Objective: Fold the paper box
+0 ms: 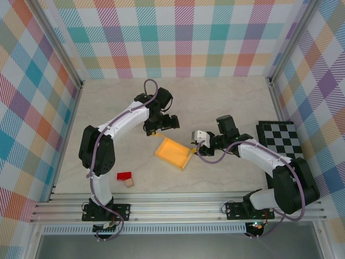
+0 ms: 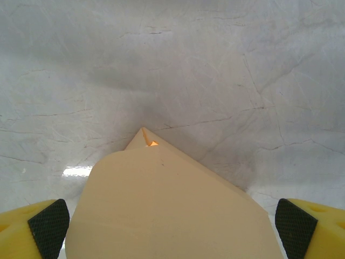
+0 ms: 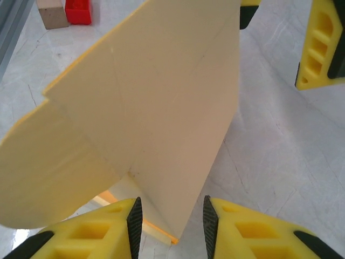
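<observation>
The paper box [image 1: 173, 152] is pale yellow-orange card lying mid-table between both arms. My left gripper [image 1: 163, 125] hangs over its far-left corner. In the left wrist view the left gripper [image 2: 172, 232] is open wide, with one black pad [image 2: 48, 226] at each side, and a rounded flap of the paper box [image 2: 161, 210] lies between and below them. My right gripper [image 1: 195, 138] is at the box's right corner. In the right wrist view the right gripper [image 3: 170, 226] is open, and a raised panel of the paper box [image 3: 161, 97] points its corner into the gap, touching neither pad.
A small red block [image 1: 124, 176] and a tan wooden cube [image 1: 129, 183] lie near the left arm's base; the right wrist view shows the red block [image 3: 78, 12] and the cube [image 3: 52, 13] too. A black-and-white checkerboard [image 1: 281, 139] lies at the right edge. Patterned walls enclose the table.
</observation>
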Controlling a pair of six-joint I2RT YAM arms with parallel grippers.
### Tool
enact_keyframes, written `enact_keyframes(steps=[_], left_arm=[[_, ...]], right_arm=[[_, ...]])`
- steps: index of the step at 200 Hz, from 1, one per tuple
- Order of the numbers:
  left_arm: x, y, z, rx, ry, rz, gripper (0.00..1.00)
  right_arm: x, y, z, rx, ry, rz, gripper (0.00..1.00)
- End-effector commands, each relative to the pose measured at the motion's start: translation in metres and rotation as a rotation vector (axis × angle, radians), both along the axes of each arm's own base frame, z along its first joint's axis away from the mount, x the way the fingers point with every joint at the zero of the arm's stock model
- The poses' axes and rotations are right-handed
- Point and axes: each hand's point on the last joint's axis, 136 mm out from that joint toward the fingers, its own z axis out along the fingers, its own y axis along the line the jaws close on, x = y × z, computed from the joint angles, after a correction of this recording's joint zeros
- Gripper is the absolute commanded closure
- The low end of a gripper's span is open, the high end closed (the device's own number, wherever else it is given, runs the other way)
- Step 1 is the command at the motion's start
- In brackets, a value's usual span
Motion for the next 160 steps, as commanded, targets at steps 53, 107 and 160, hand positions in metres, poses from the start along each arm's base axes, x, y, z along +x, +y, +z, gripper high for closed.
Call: enact_keyframes(steps=[53,107,160], left_arm=[[-0.008,0.008,0.004,0.023,-0.010,0.020,0.00],[-0.016,-0.005,0.007,-0.036,0.009,0.020,0.00],[-0.034,-0.030,0.012,-0.113,0.057,0.036,0.00]], right_arm=[[-0.007,0.006,-0.010,0.000,0.044,-0.001,0.48],[0.010,0.014,-0.006,0.044,0.041,-0.062,0.55],[0.009,0.025,-0.008,0.040,0.041,-0.060,0.58]])
